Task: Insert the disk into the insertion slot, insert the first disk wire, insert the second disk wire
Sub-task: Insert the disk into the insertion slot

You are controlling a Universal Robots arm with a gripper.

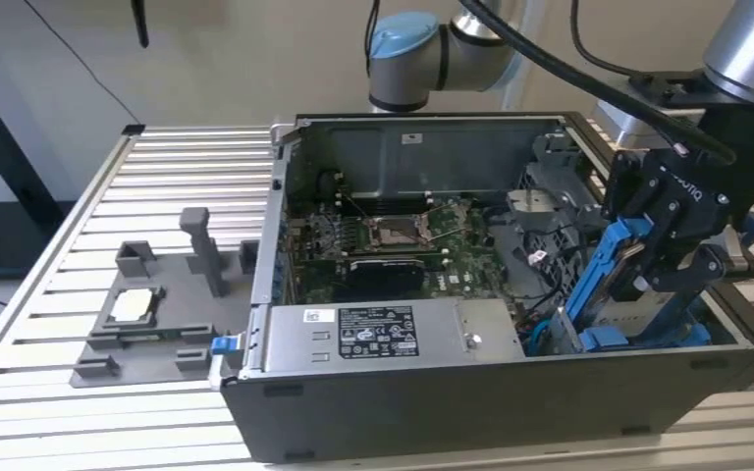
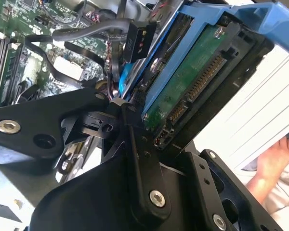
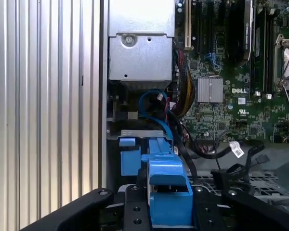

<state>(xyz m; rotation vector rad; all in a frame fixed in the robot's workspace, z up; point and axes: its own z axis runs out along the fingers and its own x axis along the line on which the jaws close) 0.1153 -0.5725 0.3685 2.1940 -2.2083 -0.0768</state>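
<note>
1. The black pincer (image 1: 666,275) is pinching the flat silver rectangular disk in its bright blue plastic carrier frame (image 1: 611,275). The disk stands on edge and tilted at the near corner of the open dark metal computer case (image 1: 482,402), on the exterior view's right. Its lower end is at the mouth of the grey-black, blue-trimmed insertion slot (image 1: 613,340); how deep it sits cannot be told.
2. Jamming looks the main hazard. The disk leans rather than lining up with the slot, so a push along the wrong line could wedge the carrier rails against the cage wall.
3. A bundle of black cables (image 2: 82,36) and a thin blue cable loop (image 3: 151,102) lie near the disk (the black ones just beside its green circuit-board face). Either could be trapped beneath or behind the carrier.
4. The grip is across the disk's thickness, so a hard stop might let the disk twist or slip.
5. A person's hand (image 2: 274,161) lies beyond the case wall, near the pincer, where a sideways swing of the arm could meet it.
</note>
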